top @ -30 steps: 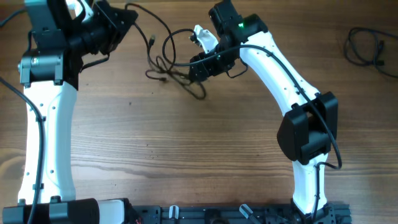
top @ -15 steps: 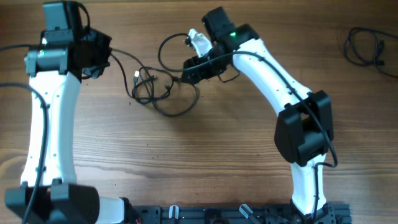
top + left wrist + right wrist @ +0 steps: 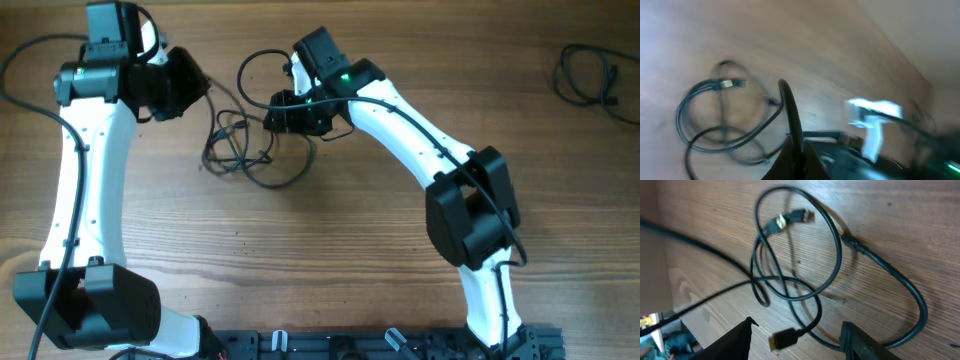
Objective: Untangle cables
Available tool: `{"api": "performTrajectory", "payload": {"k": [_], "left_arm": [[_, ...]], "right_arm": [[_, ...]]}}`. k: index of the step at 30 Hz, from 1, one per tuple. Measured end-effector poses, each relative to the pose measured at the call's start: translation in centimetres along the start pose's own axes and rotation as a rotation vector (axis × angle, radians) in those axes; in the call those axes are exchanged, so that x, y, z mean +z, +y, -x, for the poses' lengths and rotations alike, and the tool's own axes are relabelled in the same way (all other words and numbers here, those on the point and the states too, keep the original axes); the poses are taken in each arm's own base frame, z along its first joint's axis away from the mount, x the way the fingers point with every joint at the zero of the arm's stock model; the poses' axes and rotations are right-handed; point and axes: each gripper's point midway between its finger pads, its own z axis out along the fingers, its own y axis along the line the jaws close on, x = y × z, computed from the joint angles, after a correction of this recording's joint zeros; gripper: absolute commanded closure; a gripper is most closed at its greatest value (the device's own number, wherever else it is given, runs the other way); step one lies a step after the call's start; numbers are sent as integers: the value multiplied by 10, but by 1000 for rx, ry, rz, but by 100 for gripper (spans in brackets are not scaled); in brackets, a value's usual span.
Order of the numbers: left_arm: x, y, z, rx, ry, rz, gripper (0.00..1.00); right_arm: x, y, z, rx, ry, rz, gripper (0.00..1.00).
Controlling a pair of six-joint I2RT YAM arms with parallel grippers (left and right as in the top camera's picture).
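I'm clenching a cable (image 3: 790,107) in my left gripper (image 3: 792,146) — right gripper (image 3: 797,332) gaping over a plug (image 3: 785,339). Tugging risks cinching the loops (image 3: 837,240).

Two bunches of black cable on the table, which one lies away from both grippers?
The small bunch at the overhead view's right edge; the other tangle sits between the left gripper and right gripper.

The wooden table (image 3: 330,250) carries tangled black cables (image 3: 228,140) and another coil (image 3: 590,85) far right.

Two robot arms (image 3: 80,190) (image 3: 412,135), two black cable bundles (image 3: 243,152) (image 3: 588,78), one wooden table (image 3: 300,265)
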Motion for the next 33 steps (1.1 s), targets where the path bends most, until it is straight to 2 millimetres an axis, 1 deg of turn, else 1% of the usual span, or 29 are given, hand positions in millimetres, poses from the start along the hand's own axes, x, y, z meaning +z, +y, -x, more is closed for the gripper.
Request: {"api": "performTrajectory", "payload": {"k": [2, 3, 5, 7, 9, 12, 15, 18, 20, 22, 24, 27, 30, 33], "left_arm": [[-2, -30, 3, 118, 2, -159, 96], [-6, -49, 3, 191, 2, -264, 96], [-14, -72, 4, 267, -3, -392, 96], [-25, -90, 3, 330, -6, -503, 96], [-37, -100, 2, 367, -5, -586, 96], [-58, -109, -3, 392, -5, -663, 96], [-88, -115, -6, 407, -19, -733, 96], [-99, -112, -3, 346, -8, -753, 96], [-102, -108, 0, 295, 1, -754, 96], [-105, -107, 2, 262, 10, -763, 96], [-107, -108, 3, 252, 14, -774, 96], [-111, -113, 4, 278, 5, -799, 96], [-118, -120, 5, 322, -3, -843, 96], [-126, -126, 6, 345, -4, -882, 96]], "right_arm": [[7, -6, -2, 21, 15, -9, 41], [8, -7, -3, 27, 17, -11, 41], [8, -8, -3, 43, 21, -14, 41], [6, -10, -2, 69, 22, -9, 41], [3, -13, 1, 87, 22, 2, 41], [-10, -26, 15, 124, 11, 46, 41], [-26, -44, 30, 143, -10, 77, 41], [-37, -51, 40, 113, -29, 115, 41], [-39, -47, 41, 84, -29, 150, 41], [-39, -35, 41, 40, -23, 203, 41], [-39, -23, 37, 7, -5, 256, 41], [-40, -13, 31, -17, 19, 302, 41], [-42, -8, 27, -55, 33, 333, 41], [-42, -7, 21, -117, 47, 348, 41]]}}
